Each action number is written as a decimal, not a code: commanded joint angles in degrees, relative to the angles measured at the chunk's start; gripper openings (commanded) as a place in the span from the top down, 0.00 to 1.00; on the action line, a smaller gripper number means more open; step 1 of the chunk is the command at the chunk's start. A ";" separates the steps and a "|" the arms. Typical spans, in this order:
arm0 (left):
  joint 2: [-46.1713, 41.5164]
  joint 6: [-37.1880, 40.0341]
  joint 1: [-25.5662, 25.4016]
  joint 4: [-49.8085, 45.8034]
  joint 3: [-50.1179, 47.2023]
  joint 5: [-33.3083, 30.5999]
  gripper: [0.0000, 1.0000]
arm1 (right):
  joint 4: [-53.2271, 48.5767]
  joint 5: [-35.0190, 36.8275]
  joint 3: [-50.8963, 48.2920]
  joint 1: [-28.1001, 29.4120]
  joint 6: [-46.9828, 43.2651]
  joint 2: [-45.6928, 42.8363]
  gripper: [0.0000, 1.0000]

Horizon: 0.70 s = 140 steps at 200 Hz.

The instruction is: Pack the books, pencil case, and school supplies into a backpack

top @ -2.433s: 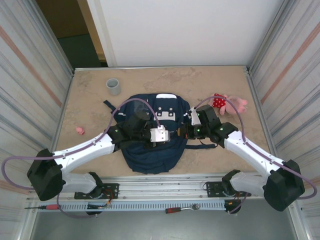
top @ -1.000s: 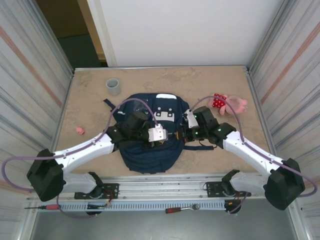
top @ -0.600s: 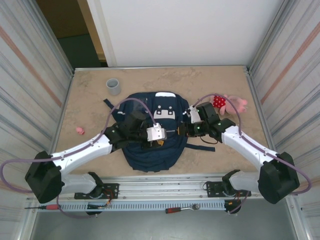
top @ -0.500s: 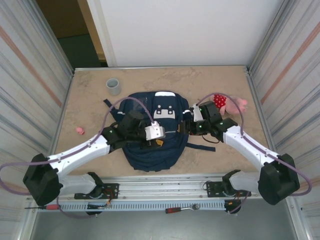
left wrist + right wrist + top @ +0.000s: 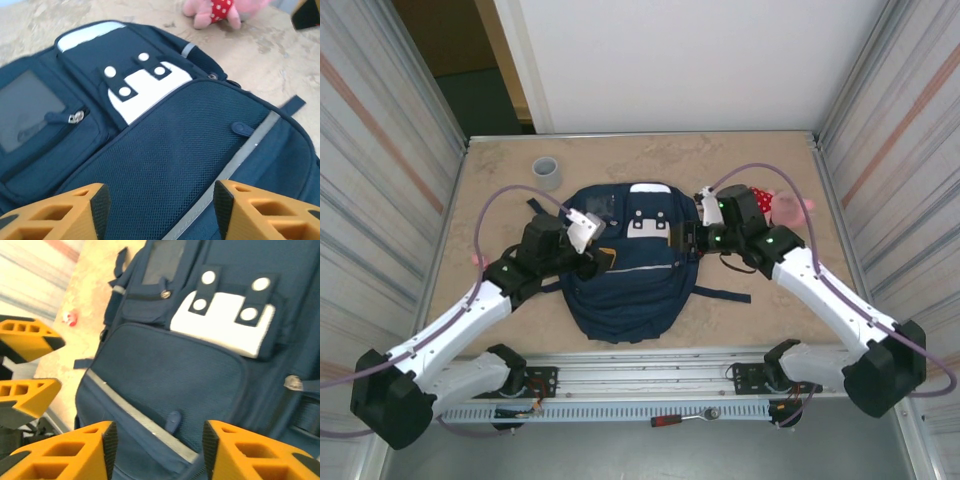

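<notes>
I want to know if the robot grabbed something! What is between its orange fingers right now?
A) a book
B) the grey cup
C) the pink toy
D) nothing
D: the left gripper and the right gripper both stand open, nothing is pinched between their fingers, and the backpack lies beyond the gap.

The left arm [image 5: 460, 320] runs from its base at the near left corner diagonally forward and inward, and the left gripper [image 5: 604, 257] [image 5: 159, 200] points toward the right arm with its orange fingers [image 5: 50, 212] spread wide and nothing between them. The right arm [image 5: 820, 290] rises from the near right corner and bends at the elbow. Its wrist is turned inward, and the right gripper [image 5: 678, 238] [image 5: 157, 440] faces the left one, apart from it, with its jaws parted and empty.
</notes>
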 commanded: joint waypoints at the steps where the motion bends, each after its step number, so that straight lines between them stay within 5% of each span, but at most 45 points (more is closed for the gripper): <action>1: -0.43 -9.68 0.12 2.39 -3.70 -2.02 0.43 | 4.33 -0.94 -0.55 2.72 2.47 4.22 0.56; 68: 9.35 -23.16 0.17 13.10 -18.20 -7.84 0.47 | 21.44 7.14 -23.59 0.86 14.36 17.11 0.62; 140: 16.05 -23.50 0.12 15.93 -16.81 -9.43 0.46 | 17.99 9.80 -20.35 1.00 12.24 15.59 0.59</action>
